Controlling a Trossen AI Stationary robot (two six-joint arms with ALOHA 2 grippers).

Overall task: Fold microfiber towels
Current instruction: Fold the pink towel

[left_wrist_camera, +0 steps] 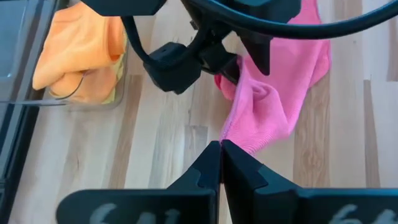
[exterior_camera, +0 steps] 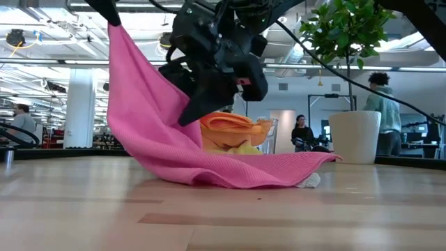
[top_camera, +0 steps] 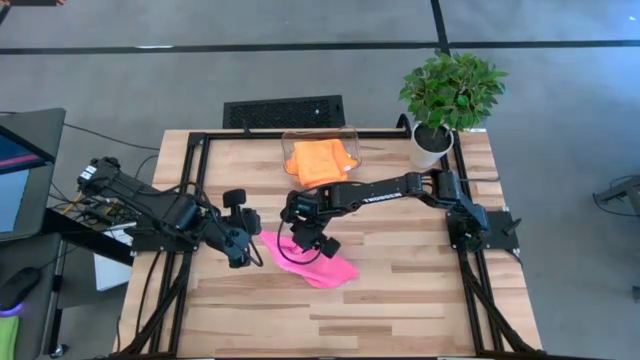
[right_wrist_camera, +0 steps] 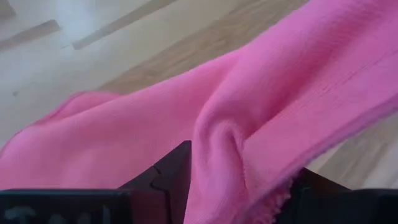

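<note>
Currently lifting the pink towel [top_camera: 318, 262] at table centre: left gripper [left_wrist_camera: 221, 148] pinches one corner high, right gripper [top_camera: 312, 240] has cloth bunched between its parted fingers. Next, probably spread it flat before folding; orange towels [top_camera: 318, 160] wait in the bin [top_camera: 350, 135].

place: open industrial lab | cues: exposed ceiling ducts [exterior_camera: 42, 35] (people [exterior_camera: 303, 132] behind)
</note>
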